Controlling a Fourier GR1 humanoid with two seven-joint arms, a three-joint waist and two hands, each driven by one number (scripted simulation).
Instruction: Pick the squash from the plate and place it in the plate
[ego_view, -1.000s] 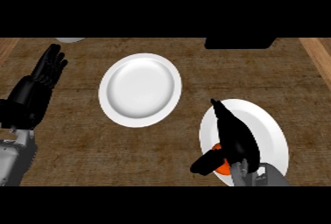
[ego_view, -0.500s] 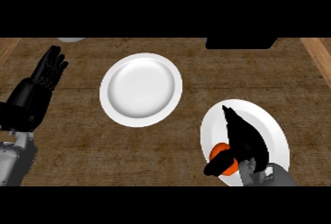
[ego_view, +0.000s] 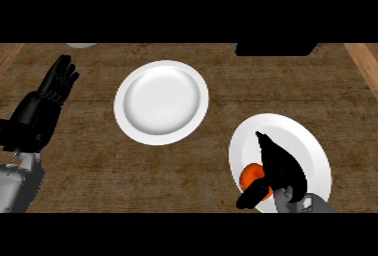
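Observation:
An orange squash (ego_view: 250, 173) lies on the white plate (ego_view: 310, 139) at the lower right, partly covered by my right hand (ego_view: 280, 167). That hand hovers low over the plate, its fingers straight and pointing up the view, its thumb reaching below the squash at the plate's near rim. I cannot see whether it touches the squash. A second white plate (ego_view: 161, 102) stands bare at the centre. My left hand (ego_view: 44, 107) rests open at the left edge, fingers up, away from both plates.
A dark object (ego_view: 269, 48) sits at the counter's far edge, top right of centre. A pale round thing (ego_view: 81, 45) peeks in at the top left. Lighter wooden edging (ego_view: 365, 60) runs along the counter's right side.
My right hand has drawn back toward the view's lower edge, so its fingertips now lie lower on the right plate and its thumb is beside the squash. The left hand barely moved.

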